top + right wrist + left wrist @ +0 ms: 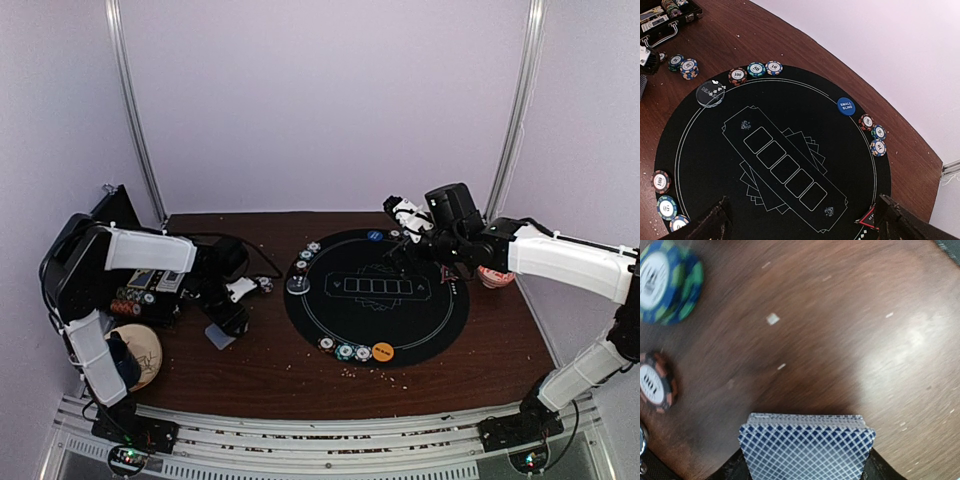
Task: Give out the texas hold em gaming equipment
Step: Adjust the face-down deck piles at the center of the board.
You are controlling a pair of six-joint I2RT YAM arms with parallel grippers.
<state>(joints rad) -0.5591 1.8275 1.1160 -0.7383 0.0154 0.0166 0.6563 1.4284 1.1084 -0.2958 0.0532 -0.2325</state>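
My left gripper [806, 475] is shut on a deck of blue-lattice-backed playing cards [806, 450], its dark fingers pressing both short edges just above the wooden table. From above, the deck [220, 337] lies left of the black mat [400, 320]. A blue-green chip [667, 282] and a red-dark chip [655, 382] lie nearby. My right gripper [802, 235] hovers open over the mat [700, 150], holding nothing. The mat's rim carries striped chips [756, 69], a clear dealer disc [710, 93], a blue small-blind disc [846, 106], an orange disc [383, 351] and a red triangle marker [867, 217].
An open black case [140, 290] with chips and cards sits at the far left. A round wooden piece [140, 355] lies in front of it. A red-and-white bowl [493, 277] stands by the mat's right edge under the right arm. Small crumbs dot the table.
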